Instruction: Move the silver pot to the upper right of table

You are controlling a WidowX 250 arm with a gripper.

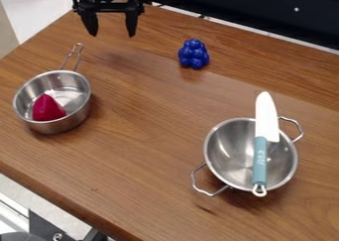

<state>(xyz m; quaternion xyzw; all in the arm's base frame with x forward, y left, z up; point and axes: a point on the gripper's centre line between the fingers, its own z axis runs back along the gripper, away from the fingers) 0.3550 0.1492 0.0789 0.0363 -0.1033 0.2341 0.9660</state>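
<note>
Two-handled silver pot (pixel 228 153) (lower right of the frame) and silver saucepan (pixel 77 110) (left): neither is placed at upper right; nothing is grasped by the spread end effector (pixel 112 35).

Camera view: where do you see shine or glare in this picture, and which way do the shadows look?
In the camera view, pale reflections show inside the two-handled silver pot and the small saucepan; small glints dot the blue toy; soft shadows lie on the wooden table close around both metal vessels, too diffuse for me to name a clear direction.
</note>
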